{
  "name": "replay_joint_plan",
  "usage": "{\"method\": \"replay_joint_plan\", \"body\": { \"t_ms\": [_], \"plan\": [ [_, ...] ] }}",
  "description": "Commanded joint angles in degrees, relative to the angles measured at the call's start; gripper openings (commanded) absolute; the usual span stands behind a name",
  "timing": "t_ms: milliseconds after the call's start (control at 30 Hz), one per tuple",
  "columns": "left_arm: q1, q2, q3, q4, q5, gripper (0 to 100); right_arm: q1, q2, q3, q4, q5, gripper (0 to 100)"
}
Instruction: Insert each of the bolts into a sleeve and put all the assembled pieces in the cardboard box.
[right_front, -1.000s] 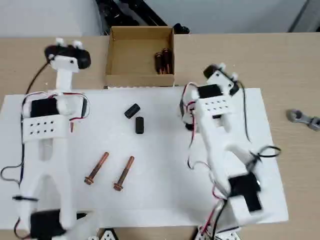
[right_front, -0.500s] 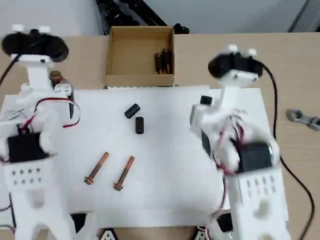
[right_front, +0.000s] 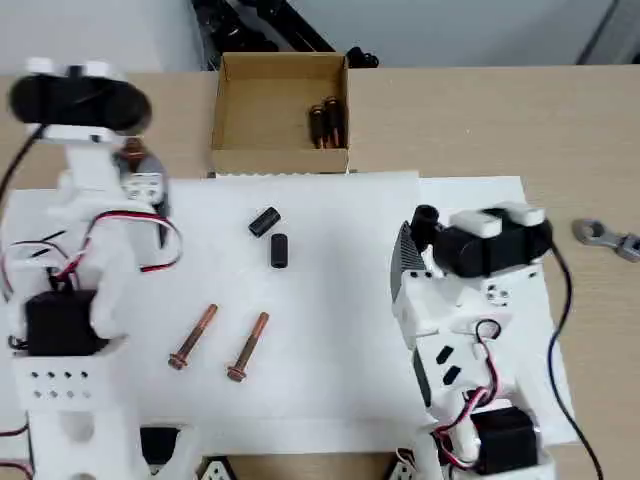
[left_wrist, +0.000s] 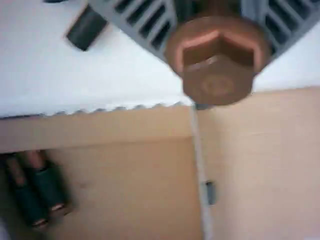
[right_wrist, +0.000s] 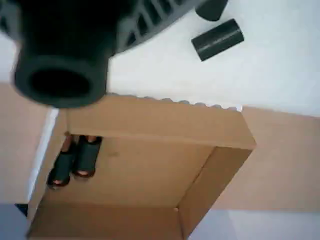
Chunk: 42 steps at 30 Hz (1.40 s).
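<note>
My left gripper (right_front: 136, 165) is shut on a copper bolt (right_front: 131, 151) at the white mat's far left corner; its hex head (left_wrist: 216, 59) faces the left wrist camera. My right gripper (right_front: 413, 238) is shut on a black sleeve (right_front: 425, 215) over the mat's right side; the right wrist view looks into its open end (right_wrist: 59, 80). Two loose sleeves (right_front: 264, 221) (right_front: 278, 249) lie mid-mat. Two bolts (right_front: 193, 336) (right_front: 248, 346) lie nearer the front. The cardboard box (right_front: 232, 110) stands behind the mat and holds assembled pieces (right_front: 327, 122) (right_wrist: 75, 160) (left_wrist: 35, 195).
A white mat (right_front: 330, 380) covers the wooden table (right_front: 580, 120). A metal wrench (right_front: 605, 236) lies off the mat at the right. Dark equipment sits behind the box at the table's back edge.
Both arms have changed pose. The left gripper with the bolt has shifted a little right near the mat's corner. The right gripper with the sleeve has drawn back from the box toward the front.
</note>
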Motion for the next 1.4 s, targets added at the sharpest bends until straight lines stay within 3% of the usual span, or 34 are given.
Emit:
{"method": "replay_joint_plan", "body": {
  "t_ms": [0, 167, 333, 633, 900, 1367],
  "plan": [
    [3.52, -1.32, -0.22, -5.8, 1.14, 1, 0.13, -3.56, 4.13, -8.84, 4.31, 0.5],
    [6.59, -1.23, -0.22, -12.04, 1.14, 1, -2.15, -3.91, 8.79, -17.27, 7.3, 0.4],
    [11.25, -1.23, -0.22, -12.31, 2.29, 1, -7.25, -3.82, 12.04, -22.11, 6.15, 0.4],
    [16.0, -1.23, -1.71, -14.33, 5.8, 1, -7.25, 3.74, 8.26, -26.33, 3.43, 0.4],
    [22.42, 1.85, -6.2, -16.7, 5.71, 1, -7.6, 16.31, 0.09, -25.98, 0.7, 0.4],
    [31.12, 8.53, -14.73, -18.64, 8.35, 1, -11.47, 9.01, 0.26, -19.47, 0.7, 0.4]
  ]
}}
